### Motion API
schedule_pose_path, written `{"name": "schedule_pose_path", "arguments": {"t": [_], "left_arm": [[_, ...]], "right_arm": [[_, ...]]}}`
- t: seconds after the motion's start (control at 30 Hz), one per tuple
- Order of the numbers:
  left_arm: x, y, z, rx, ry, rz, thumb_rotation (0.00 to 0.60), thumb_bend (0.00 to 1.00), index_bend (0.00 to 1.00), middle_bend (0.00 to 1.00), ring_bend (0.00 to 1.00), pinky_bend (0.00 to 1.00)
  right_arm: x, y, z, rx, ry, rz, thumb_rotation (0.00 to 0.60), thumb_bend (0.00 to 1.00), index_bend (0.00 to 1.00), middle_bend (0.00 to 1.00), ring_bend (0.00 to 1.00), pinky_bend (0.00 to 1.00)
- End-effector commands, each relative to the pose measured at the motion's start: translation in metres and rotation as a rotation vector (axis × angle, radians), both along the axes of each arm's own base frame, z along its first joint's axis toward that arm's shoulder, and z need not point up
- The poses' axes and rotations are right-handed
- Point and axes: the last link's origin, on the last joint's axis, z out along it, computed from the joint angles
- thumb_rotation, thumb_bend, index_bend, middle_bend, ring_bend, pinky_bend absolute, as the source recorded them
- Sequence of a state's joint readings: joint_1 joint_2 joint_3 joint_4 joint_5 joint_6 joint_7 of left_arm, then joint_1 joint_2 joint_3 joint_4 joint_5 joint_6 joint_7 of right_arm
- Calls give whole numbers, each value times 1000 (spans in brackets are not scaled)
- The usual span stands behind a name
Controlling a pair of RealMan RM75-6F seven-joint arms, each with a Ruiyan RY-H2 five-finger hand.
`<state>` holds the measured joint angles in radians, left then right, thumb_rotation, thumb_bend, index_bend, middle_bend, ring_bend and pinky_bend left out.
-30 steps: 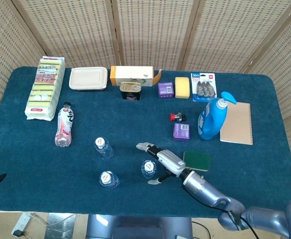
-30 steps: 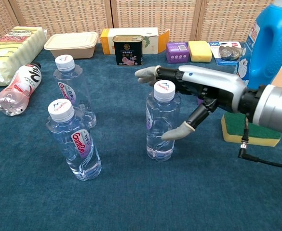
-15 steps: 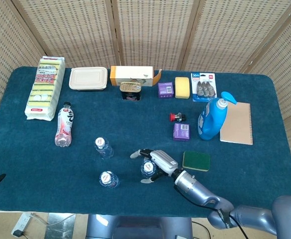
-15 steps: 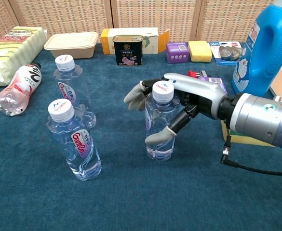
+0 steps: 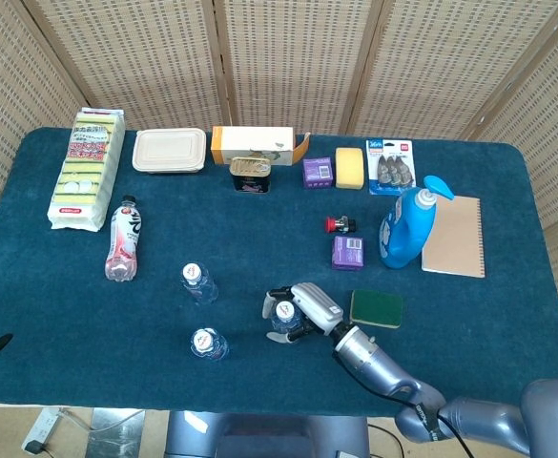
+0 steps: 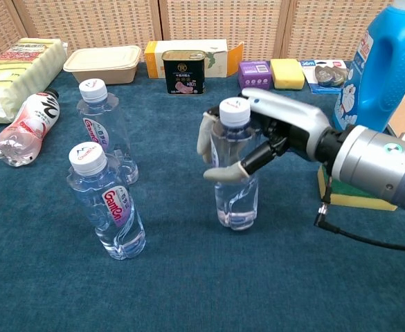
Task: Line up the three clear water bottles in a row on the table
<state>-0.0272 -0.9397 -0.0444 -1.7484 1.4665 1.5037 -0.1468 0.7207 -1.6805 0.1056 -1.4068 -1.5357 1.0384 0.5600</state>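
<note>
Near the table's (image 5: 31, 191) front edge, now wrapped by the right hand (image 6: 257, 149) where fingers were spread a second ago, right-most bottle (image 6: 235, 173) gripped and upright, with two bottles (image 6: 105, 200) to its left; left hand barely in view

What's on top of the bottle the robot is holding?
A white cap tops the held bottle. The right hand wraps its upper body, hiding any label there.
</note>
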Motion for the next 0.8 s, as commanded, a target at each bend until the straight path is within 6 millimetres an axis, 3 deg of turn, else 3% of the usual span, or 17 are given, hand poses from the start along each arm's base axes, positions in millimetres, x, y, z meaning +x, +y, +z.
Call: {"name": "schedule_pose_path", "arguments": {"t": [0.03,0.4,0.8], "left_arm": [[0,0,0,-2,-2,-2,600,78,0,0,0,46],[1,-2,1,-2,-8,-9,600,77,0,0,0,46],[1,-1,0,-8,-13,-6,600,78,0,0,0,46]], "right_arm": [[1,-6,10,-60,-21,-16,600,277,521,537,536,639],[-25,-26,22,-139,23,-100,600,289,524,540,536,640],[-60,-27,36,-165,79,-117,600,290,523,539,532,640]]}}
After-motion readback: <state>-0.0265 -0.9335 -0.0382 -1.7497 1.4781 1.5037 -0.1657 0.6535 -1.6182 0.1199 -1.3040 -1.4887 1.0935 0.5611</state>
